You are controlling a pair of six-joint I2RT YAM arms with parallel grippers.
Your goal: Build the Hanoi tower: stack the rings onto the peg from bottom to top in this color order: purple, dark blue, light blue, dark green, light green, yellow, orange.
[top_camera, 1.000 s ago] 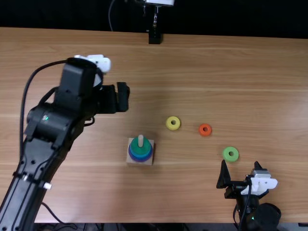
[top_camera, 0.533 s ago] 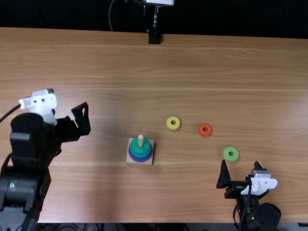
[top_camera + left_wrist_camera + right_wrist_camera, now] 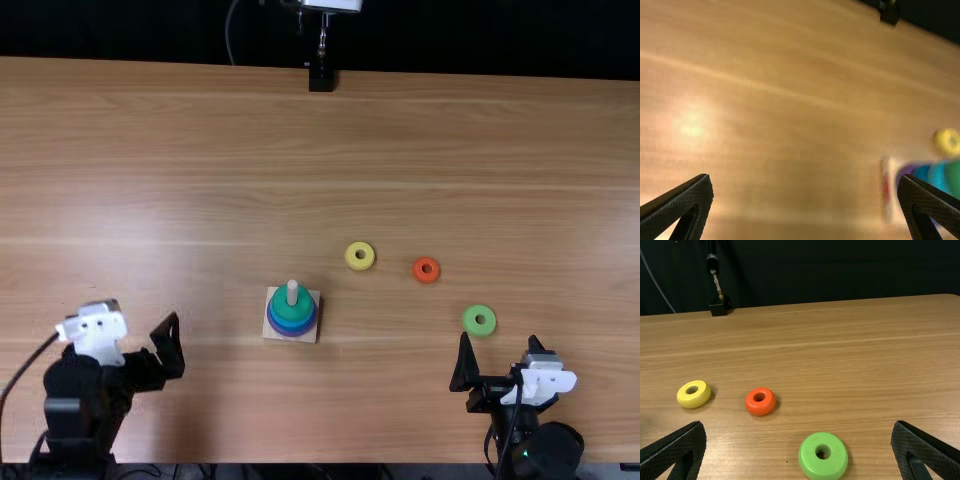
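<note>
You had a wooden table (image 3: 420,140) in front of you, a black block (image 3: 321,79) at its far edge with a metal rod (image 3: 323,38) above it, a pale cable (image 3: 228,32) near the rod, and a dark backdrop (image 3: 120,30) beyond.

On a light brown wooden table (image 3: 300,130), a square base (image 3: 271,334) holds an upright peg (image 3: 292,291) stacked with rings — dark green (image 3: 284,308) topmost, blue (image 3: 291,325) and purple (image 3: 306,329) below. Yellow (image 3: 360,256), orange (image 3: 426,270) and light green (image 3: 479,320) rings lie apart, between the stack and the right gripper (image 3: 499,343) — the left gripper (image 3: 170,345) hangs opposite.
</note>
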